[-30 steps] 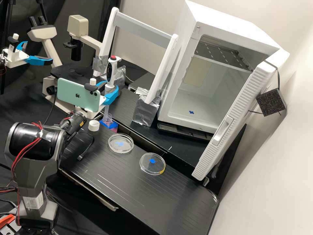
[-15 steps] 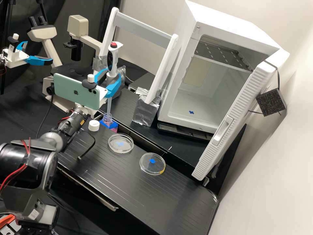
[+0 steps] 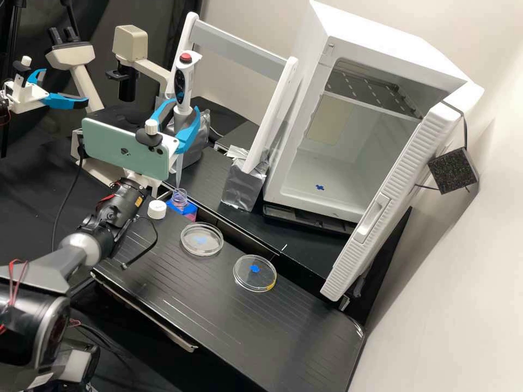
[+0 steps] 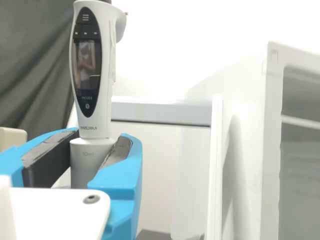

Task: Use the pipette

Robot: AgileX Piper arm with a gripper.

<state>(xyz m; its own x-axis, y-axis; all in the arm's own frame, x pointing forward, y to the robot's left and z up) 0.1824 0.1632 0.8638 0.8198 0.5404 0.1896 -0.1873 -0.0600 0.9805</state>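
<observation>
Drawn back since the earlier frames, the dark grey arm (image 3: 84, 250) has lifted its gripper (image 3: 184, 113) over the black desk (image 3: 245, 326). The gripper is closed round the pipette (image 3: 184, 81) at its lower grey collar, the pipette's long axis nearly upright, red button up, tip down. Its tip is at or just above the mouth of the small open bottle (image 3: 179, 198). A sideways swing begun too low could catch the rim and topple the bottle; a loose pinch could let the pipette tilt; any liquid drawn might drip.

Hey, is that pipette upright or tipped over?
Upright: the pipette has its red button on top and its thin tip pointing down toward the small jar.
</observation>
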